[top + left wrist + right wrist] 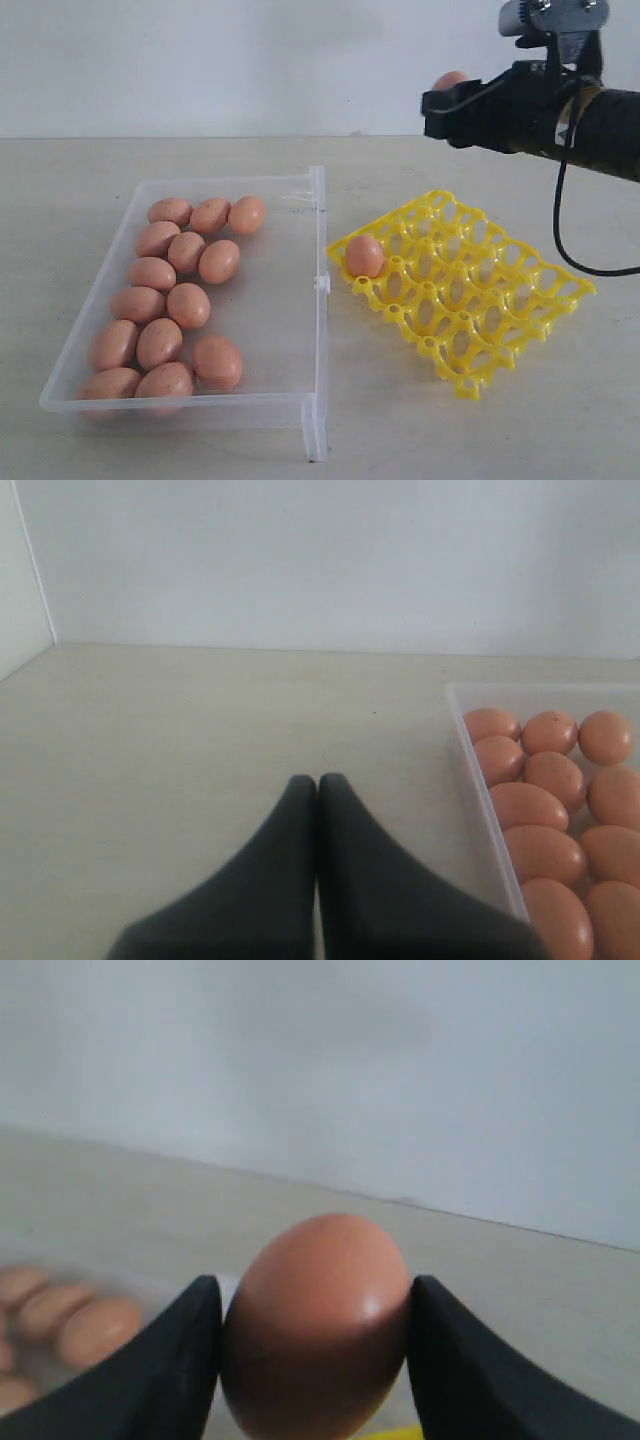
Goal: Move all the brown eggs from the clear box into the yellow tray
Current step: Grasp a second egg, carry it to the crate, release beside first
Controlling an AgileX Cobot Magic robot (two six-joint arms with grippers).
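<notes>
My left gripper (318,780) sits clenched on nothing, its dark fingers pressed together over the bare table (200,740), just beside the clear box (485,810). That box lies on the left side of the table and holds more than a dozen brown eggs (186,252), crowded along its left half. Just to its right lies the yellow tray (470,300), with one egg (365,256) seated in the corner cup nearest the box and the other cups I can see unfilled. Further right, my right gripper (315,1300) hangs in the air above the tray's far side, its two pads clamped on either flank of another egg (315,1330).
</notes>
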